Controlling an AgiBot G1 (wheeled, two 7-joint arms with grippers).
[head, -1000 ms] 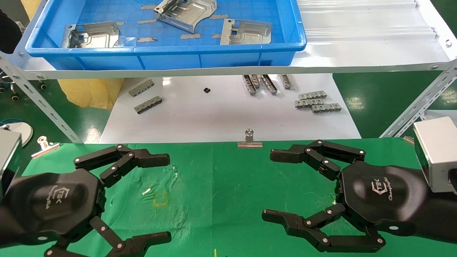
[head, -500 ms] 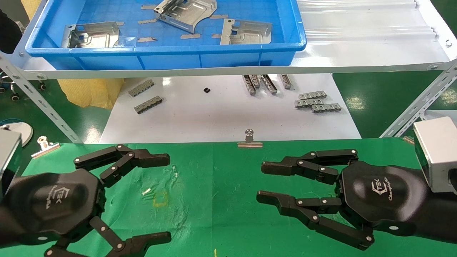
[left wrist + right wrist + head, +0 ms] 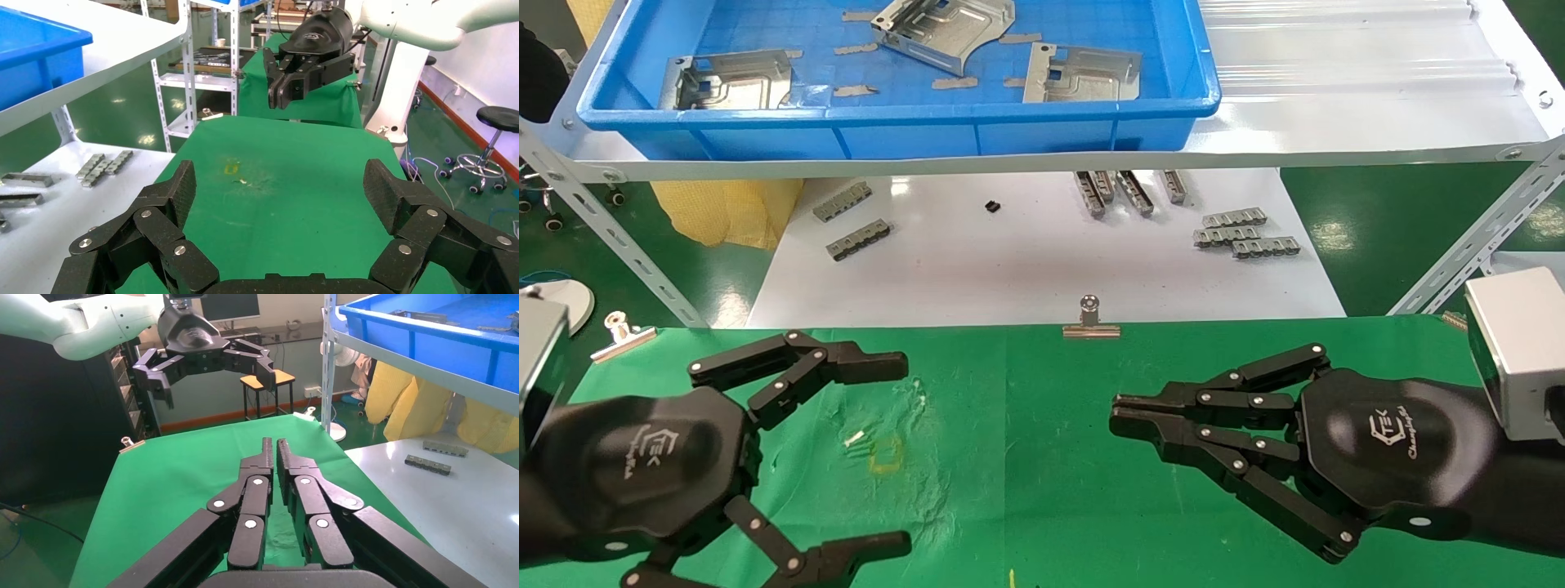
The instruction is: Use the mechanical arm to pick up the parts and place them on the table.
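Three silver stamped parts lie in the blue tray (image 3: pixel 903 135) on the shelf: one at the left (image 3: pixel 727 80), one in the middle (image 3: pixel 944 28), one at the right (image 3: pixel 1083 75). My left gripper (image 3: pixel 891 453) hovers open and empty over the green table (image 3: pixel 1026 457) at the left; its own view shows it wide open (image 3: pixel 281 190). My right gripper (image 3: pixel 1120 412) hovers over the table at the right, fingers closed together on nothing, as its own view shows (image 3: pixel 273 447).
A white board (image 3: pixel 1026 261) below the shelf carries several small grey ribbed bars (image 3: pixel 1242 233). Binder clips sit at the cloth's far edge (image 3: pixel 1090 320) and left corner (image 3: pixel 621 333). Angled shelf legs stand at both sides.
My right gripper has closed from wide open to shut, holding nothing. The left gripper and the parts have not moved.
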